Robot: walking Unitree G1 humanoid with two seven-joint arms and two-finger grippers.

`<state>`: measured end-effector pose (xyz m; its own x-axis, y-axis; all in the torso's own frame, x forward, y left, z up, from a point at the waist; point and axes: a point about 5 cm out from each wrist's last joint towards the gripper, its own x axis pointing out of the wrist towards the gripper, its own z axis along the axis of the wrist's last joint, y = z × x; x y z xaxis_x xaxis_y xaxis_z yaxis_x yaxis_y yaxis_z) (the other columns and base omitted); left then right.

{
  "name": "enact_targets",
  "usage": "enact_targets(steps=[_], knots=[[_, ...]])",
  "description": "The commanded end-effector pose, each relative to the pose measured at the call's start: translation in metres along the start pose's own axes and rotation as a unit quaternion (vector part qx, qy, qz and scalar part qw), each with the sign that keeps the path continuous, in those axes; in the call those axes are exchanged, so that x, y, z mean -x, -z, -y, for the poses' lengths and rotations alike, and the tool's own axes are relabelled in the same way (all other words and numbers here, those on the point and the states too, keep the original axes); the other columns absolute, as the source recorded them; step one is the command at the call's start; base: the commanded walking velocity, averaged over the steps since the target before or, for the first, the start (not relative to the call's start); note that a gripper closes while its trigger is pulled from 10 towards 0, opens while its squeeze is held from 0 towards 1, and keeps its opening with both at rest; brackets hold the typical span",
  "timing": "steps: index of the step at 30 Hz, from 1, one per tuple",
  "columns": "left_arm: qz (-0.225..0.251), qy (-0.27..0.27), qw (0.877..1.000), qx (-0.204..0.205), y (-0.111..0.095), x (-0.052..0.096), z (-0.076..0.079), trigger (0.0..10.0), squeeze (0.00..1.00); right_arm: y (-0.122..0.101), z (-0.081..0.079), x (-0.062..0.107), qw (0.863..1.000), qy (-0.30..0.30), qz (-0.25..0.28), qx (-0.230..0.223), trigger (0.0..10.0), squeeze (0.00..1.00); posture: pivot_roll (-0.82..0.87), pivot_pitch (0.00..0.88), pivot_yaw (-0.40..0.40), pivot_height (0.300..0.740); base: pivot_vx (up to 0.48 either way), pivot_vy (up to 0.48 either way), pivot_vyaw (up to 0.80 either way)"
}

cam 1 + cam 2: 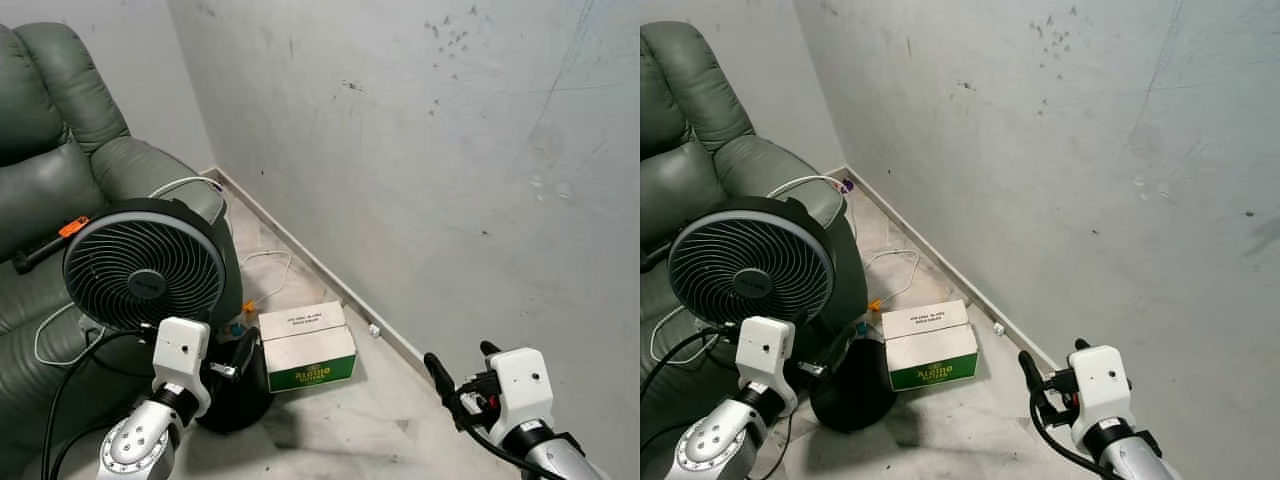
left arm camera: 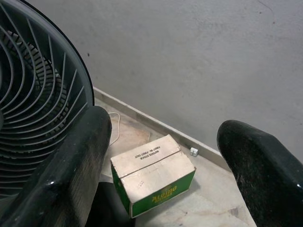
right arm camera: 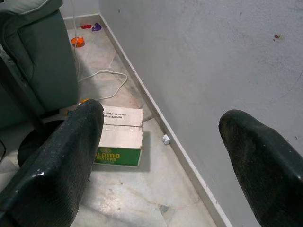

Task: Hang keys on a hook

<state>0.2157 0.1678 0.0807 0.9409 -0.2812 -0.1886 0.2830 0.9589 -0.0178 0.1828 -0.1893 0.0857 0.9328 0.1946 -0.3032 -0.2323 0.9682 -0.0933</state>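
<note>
My left hand [image 1: 243, 352] and right hand [image 1: 455, 374] are both spread wide with nothing in them, and I can't spot keys or a hook, but keys are probably light, jangly, best pinched by the ring.

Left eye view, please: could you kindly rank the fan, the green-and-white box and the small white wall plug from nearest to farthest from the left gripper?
1. Fan: just behind the left gripper, to its left.
2. Green-and-white box: on the floor, to its right.
3. Small white wall plug: farther right, at the skirting.
</note>
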Motion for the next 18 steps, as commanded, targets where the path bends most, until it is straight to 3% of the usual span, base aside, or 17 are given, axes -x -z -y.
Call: enact_targets(steps=[1, 18], knots=[[-0.002, -0.010, 1.000, -0.003, -0.0003, 0.0008, -0.0041, 10.0, 0.00, -0.0018, 0.0003, 0.0006, 1.000, 0.001, 0.001, -0.001, 10.0, 0.00, -0.03, 0.063, 0.046, 0.740, -0.255, 0.000, 0.00], [-0.004, -0.014, 1.000, 0.000, 0.0000, 0.0009, -0.0048, 10.0, 0.00, -0.0007, 0.0008, 0.0005, 1.000, 0.002, 0.000, -0.001, 10.0, 0.00, -0.03, 0.066, 0.046, 0.740, -0.255, 0.000, 0.00]])
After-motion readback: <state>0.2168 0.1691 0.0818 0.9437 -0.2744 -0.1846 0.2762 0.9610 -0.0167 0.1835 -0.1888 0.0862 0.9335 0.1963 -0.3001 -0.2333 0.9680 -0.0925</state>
